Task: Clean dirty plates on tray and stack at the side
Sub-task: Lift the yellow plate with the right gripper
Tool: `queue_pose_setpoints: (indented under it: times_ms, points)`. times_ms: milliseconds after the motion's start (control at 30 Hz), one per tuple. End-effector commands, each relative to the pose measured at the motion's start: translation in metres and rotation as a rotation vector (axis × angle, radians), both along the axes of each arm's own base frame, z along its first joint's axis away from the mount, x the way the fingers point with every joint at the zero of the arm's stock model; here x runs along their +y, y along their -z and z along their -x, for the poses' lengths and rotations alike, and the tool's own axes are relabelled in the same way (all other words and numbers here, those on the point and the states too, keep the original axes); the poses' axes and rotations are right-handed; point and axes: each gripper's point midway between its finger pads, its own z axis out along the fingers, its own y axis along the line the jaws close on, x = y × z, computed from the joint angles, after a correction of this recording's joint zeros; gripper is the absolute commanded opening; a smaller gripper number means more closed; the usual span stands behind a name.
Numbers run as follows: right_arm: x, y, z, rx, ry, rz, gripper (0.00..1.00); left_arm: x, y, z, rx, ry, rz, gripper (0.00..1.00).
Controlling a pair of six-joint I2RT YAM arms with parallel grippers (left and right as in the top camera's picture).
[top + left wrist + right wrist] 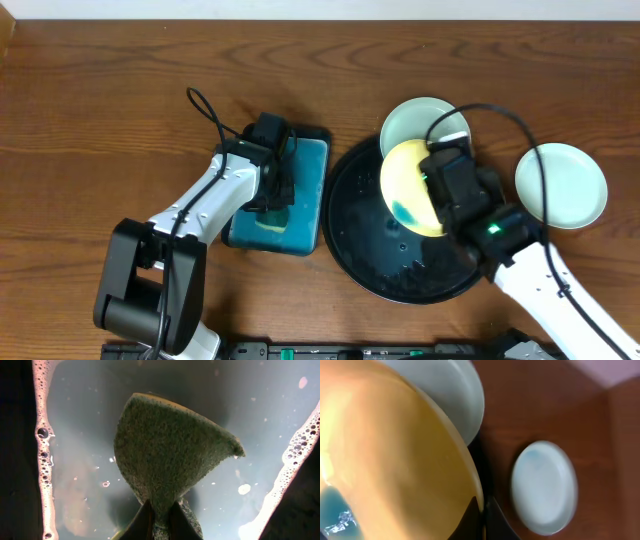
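Observation:
The round black tray lies at centre right. My right gripper is shut on the rim of the pale yellow plate and holds it tilted over the tray; a teal smear shows on its lower part. A mint-white plate lies on the tray's far edge behind it. Another mint-white plate lies on the table to the right. My left gripper is shut on a green sponge over soapy water.
A teal rectangular tray with soapy water stands left of the black tray; foam lines its sides. Bare wooden table lies at the far left and along the back.

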Motion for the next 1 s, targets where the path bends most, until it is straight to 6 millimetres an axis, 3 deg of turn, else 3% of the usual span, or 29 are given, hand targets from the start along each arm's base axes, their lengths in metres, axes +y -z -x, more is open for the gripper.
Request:
queue_pose_setpoints:
  times_ms: [0,167,433,967]
  points:
    - [0.008,-0.039,-0.002,-0.127,-0.058,0.203,0.01,0.002,0.001,0.000,-0.001,0.013,-0.011,0.08]
    - [0.043,-0.056,0.009,-0.204,-0.174,0.302,0.01,0.002,0.001,0.000,-0.001,0.013,-0.011,0.08]
    - [0.067,-0.084,0.020,-0.324,-0.225,0.421,0.01,0.002,0.001,0.000,0.000,0.013,-0.011,0.08]
    - [0.065,-0.089,0.020,-0.342,-0.207,0.434,0.01,0.002,0.001,0.000,0.000,0.013,-0.011,0.08]
